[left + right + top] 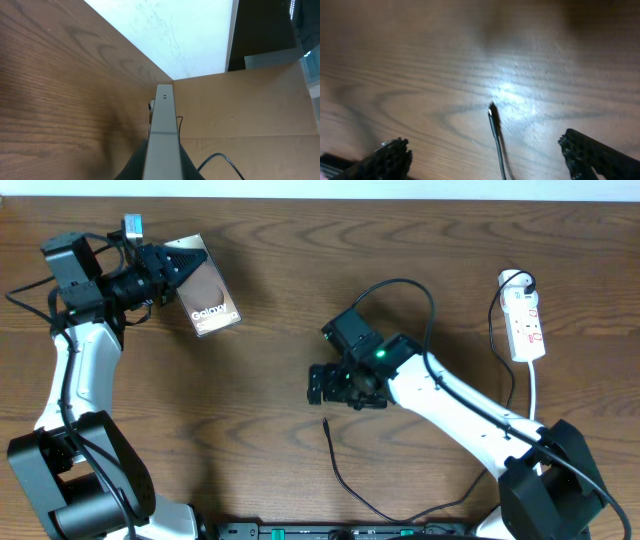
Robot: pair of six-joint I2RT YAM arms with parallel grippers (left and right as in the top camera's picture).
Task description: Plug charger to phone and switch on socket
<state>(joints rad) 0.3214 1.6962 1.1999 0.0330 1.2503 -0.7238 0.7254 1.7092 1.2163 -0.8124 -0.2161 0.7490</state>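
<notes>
1. my left gripper (186, 268), clamped on one end of the phone (212, 298); lettering faces up.
2. my right gripper (320, 385), jaws spread, at mid-table (280, 260).
3. the charger (328, 426), its plug tip lying free near item 2.
4. the socket (526, 325), far right, well apart from the phone.

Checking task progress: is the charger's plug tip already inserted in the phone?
No, the charger's plug tip lies loose on the table, well apart from the phone in the left gripper.
</notes>
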